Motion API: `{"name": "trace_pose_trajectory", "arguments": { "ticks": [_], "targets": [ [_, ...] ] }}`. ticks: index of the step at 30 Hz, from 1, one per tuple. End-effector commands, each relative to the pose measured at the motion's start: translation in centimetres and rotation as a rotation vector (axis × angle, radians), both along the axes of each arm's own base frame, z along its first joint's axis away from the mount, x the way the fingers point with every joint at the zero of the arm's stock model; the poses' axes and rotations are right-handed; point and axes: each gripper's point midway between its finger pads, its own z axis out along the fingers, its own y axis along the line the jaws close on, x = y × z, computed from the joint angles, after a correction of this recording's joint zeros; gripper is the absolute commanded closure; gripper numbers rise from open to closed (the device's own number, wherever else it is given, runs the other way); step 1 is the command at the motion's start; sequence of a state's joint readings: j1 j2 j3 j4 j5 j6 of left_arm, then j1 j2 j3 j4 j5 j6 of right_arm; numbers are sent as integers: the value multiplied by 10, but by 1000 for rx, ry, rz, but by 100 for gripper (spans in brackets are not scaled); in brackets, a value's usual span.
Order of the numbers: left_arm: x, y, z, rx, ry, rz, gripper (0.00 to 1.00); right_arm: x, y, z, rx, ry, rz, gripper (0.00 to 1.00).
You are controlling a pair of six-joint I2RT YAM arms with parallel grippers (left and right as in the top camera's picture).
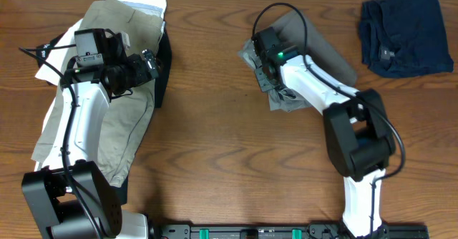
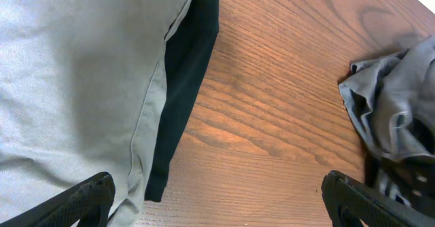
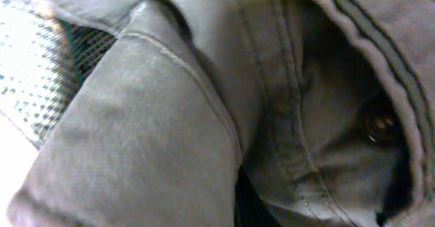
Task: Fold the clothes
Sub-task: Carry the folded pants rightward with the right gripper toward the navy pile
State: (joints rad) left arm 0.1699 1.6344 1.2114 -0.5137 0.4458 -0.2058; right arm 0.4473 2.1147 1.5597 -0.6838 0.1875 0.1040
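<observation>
The grey shorts (image 1: 318, 42) lie crumpled at the centre-right of the table. My right gripper (image 1: 262, 61) is pressed into their left end and shut on the fabric. The right wrist view is filled with bunched grey shorts (image 3: 170, 138), their seams and a dark button (image 3: 379, 124); the fingers are buried in the cloth. My left gripper (image 1: 153, 66) hovers open over the right edge of the khaki shorts (image 1: 122, 24), holding nothing. In the left wrist view its fingertips (image 2: 88, 198) stand far apart over the khaki shorts (image 2: 68, 84) and bare wood, with the grey shorts (image 2: 394, 111) at right.
A black garment (image 1: 164, 60) sticks out from under the khaki shorts, its edge also seen as the black garment (image 2: 190, 71) in the left wrist view. A white garment (image 1: 44, 135) lies beneath them at far left. A navy garment (image 1: 404, 31) sits at the back right corner.
</observation>
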Motion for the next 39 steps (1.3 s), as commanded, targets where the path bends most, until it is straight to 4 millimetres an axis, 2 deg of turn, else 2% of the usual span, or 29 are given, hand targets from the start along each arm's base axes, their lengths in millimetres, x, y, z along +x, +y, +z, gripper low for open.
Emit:
{"name": "trace_pose_trajectory", "arguments": {
  "ticks": [1, 6, 11, 18, 24, 28, 32, 39],
  "targets": [
    [-3, 0, -9, 0, 19, -14, 2, 10, 1, 74, 85, -144, -14, 99],
    [-3, 0, -9, 0, 19, -14, 2, 14, -10, 129, 115, -257, -8, 99],
    [-3, 0, -9, 0, 19, -14, 2, 21, -37, 165, 118, -330, -35, 99],
    [-3, 0, -9, 0, 19, -14, 2, 40, -91, 223, 78, -426, -75, 99],
    [-3, 0, -9, 0, 18, -14, 2, 58, -143, 285, 41, -568, -139, 99],
    [-3, 0, -9, 0, 18, -14, 2, 62, -186, 320, -22, -649, -199, 99],
    [-3, 0, -9, 0, 18, -14, 2, 59, -231, 335, -92, -684, -283, 99],
    [-2, 0, -8, 0, 14, -14, 2, 59, -297, 336, -146, -709, -415, 99]
  ]
}}
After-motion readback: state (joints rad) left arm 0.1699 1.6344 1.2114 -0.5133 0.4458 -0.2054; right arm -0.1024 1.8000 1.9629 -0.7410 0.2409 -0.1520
